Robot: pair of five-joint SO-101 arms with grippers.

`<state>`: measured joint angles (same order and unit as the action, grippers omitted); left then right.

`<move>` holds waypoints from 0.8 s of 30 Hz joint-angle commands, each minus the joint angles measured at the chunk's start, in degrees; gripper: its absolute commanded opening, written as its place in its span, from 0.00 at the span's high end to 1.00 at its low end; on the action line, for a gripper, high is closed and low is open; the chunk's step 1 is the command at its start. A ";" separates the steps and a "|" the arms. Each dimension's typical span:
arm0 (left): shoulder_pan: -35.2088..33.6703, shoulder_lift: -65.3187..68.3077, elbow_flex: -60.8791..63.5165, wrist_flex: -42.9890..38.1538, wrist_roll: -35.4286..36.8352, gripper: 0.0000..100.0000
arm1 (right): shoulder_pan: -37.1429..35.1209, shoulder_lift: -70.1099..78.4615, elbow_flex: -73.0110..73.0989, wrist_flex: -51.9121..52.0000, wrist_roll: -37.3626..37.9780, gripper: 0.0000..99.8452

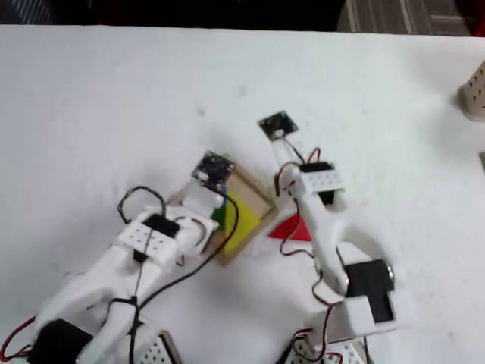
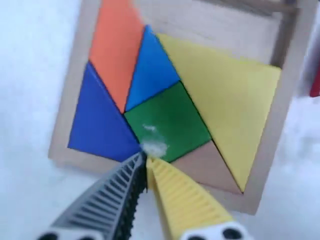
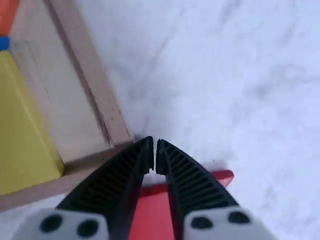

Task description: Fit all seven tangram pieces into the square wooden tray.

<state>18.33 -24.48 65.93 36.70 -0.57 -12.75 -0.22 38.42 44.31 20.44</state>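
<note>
The square wooden tray point(image 2: 280, 120) holds an orange piece point(image 2: 115, 45), a light blue triangle point(image 2: 150, 70), a dark blue triangle point(image 2: 100, 120), a green square point(image 2: 170, 120) and a large yellow triangle point(image 2: 235, 100). Bare tray floor point(image 2: 220, 25) shows along one side. My left gripper point(image 2: 146, 160) is shut, its tips at the green square's corner. A red triangle point(image 1: 292, 227) lies on the table just outside the tray point(image 1: 258, 199). My right gripper point(image 3: 154, 145) is shut above the red triangle point(image 3: 150, 210), tips at the tray's corner point(image 3: 120, 137).
The white table point(image 1: 114, 98) has open room to the left and behind the tray. A perforated wooden object point(image 1: 474, 95) stands at the far right edge. Both arms' bases sit at the near edge.
</note>
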 commanded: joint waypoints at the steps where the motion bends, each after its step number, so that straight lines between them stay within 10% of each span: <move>1: -3.47 0.31 -2.55 0.18 -0.97 0.98 | -1.01 -8.92 7.38 1.27 1.14 0.98; 16: -7.87 0.31 -2.11 -6.86 -0.79 0.98 | -3.47 -40.31 23.74 5.76 -10.29 0.98; 24: -7.87 0.22 -2.11 -6.86 -0.79 0.98 | -15.69 -32.66 20.57 -6.81 -32.35 0.98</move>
<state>11.03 -24.04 66.02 31.25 -1.19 -24.79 -36.88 61.89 44.40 -4.35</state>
